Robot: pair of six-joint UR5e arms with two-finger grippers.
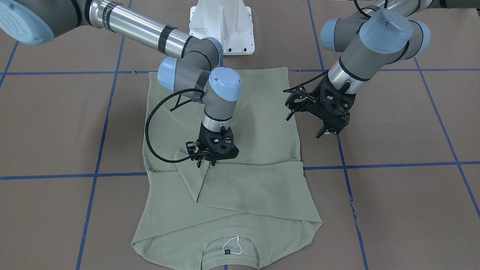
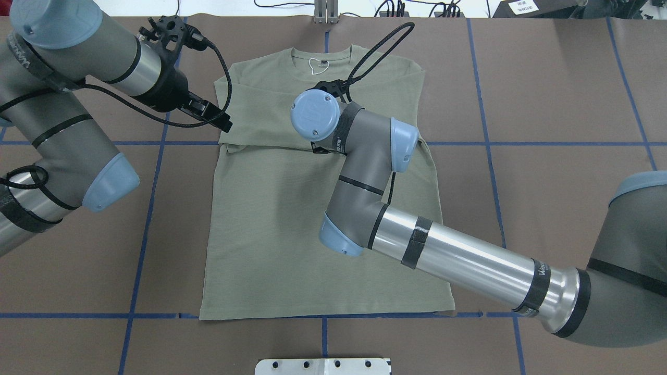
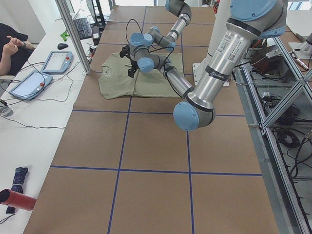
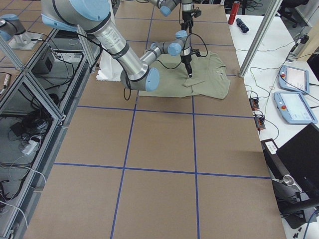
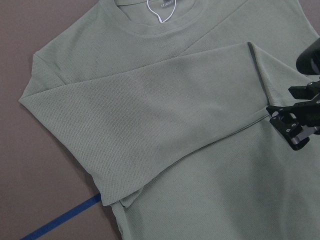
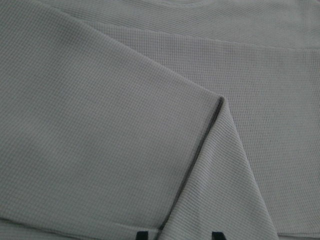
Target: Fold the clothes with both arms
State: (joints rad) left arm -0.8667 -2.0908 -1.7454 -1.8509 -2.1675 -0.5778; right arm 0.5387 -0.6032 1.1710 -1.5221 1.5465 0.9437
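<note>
- The shirt [image 1: 255, 123] is knitted in pale sage green with a fine waffle texture.
- Its neck tag [image 1: 227, 252] is dark, and a white loop [image 1: 224, 246] is attached.
- The table [image 1: 393, 123] is covered in brown and gridded with blue tape lines [image 1: 375, 165].
- The left arm [image 1: 375, 41] and right arm [image 1: 138, 28] are finished in grey and silver, with light-blue caps and black bands.
- The left gripper [image 1: 303, 126] and right gripper [image 1: 206, 164] are black.
- The pedestal [image 1: 221, 26] is white.

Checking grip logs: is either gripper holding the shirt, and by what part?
Nothing is held. The right gripper stands open over a sleeve cuff; the left gripper hangs open beside the shirt.
</note>
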